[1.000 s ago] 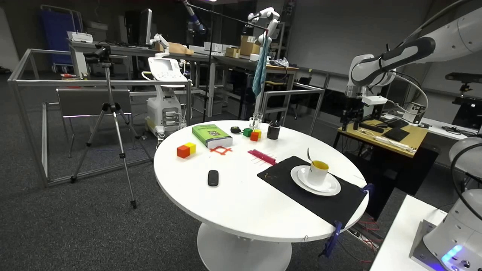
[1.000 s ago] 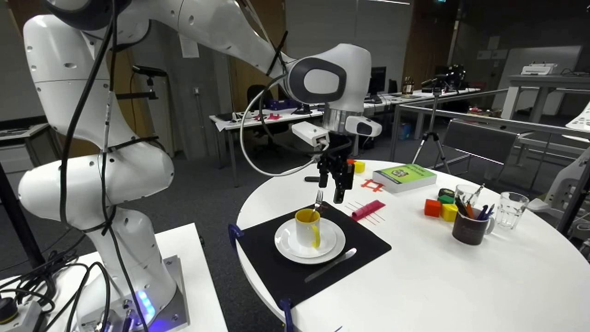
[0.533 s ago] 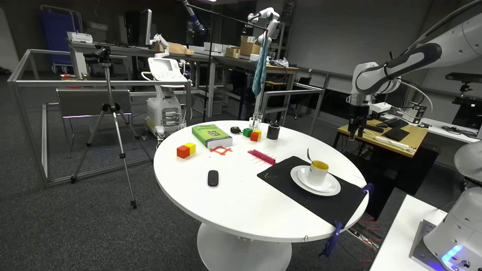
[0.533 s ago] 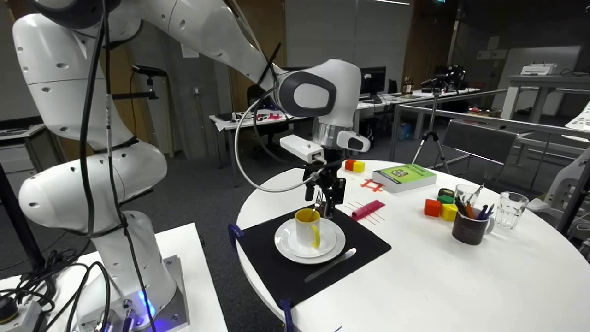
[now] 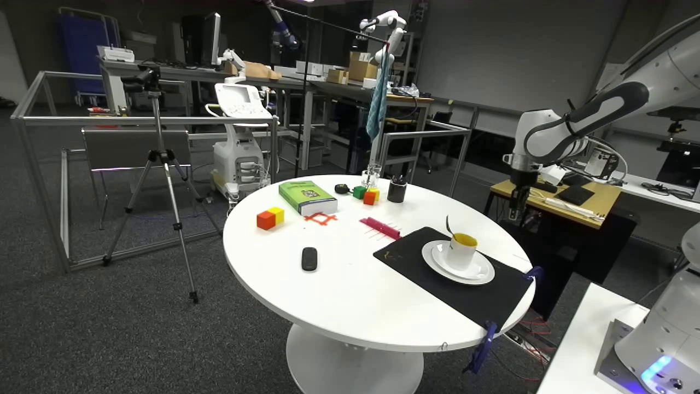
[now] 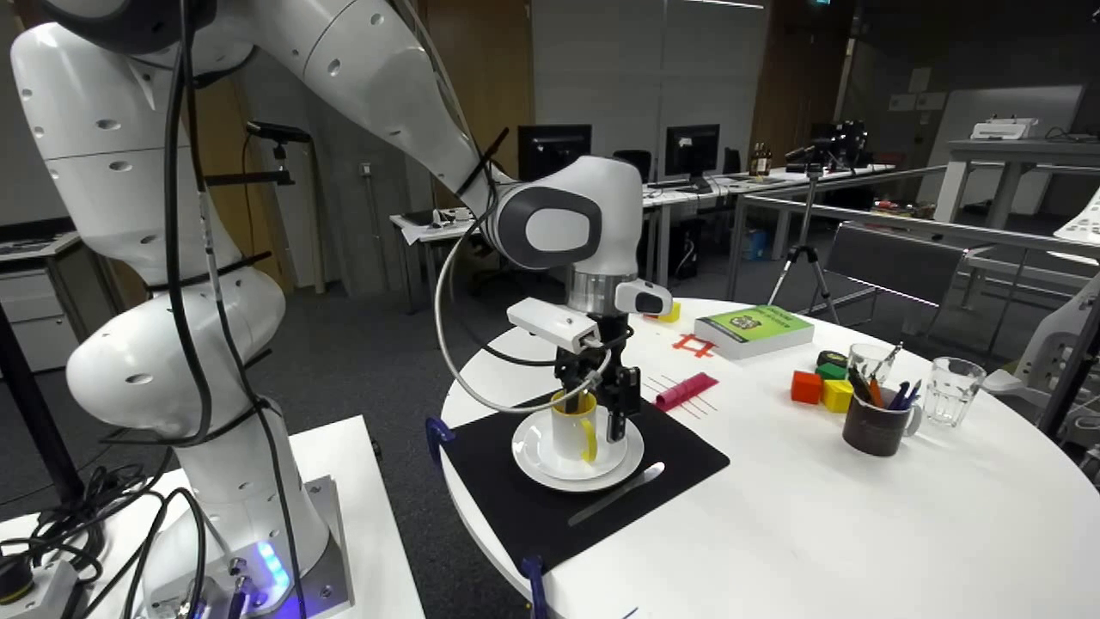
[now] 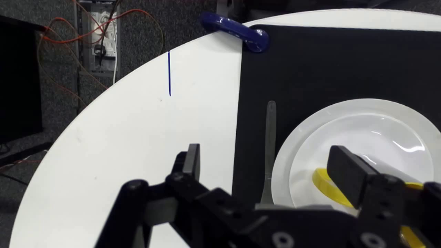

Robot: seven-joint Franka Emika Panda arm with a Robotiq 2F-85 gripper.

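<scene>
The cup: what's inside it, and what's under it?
Inside the cup: yellow lining and a leaning utensil, its lower end hidden, like the cup's bottom. Under it: a small plate on a larger plate on the mat; their middles are covered.

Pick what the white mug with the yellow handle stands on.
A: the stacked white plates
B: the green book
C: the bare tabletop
A, since in both exterior views the mug stands on the upper of two stacked white plates, which rest on the black mat.
</scene>
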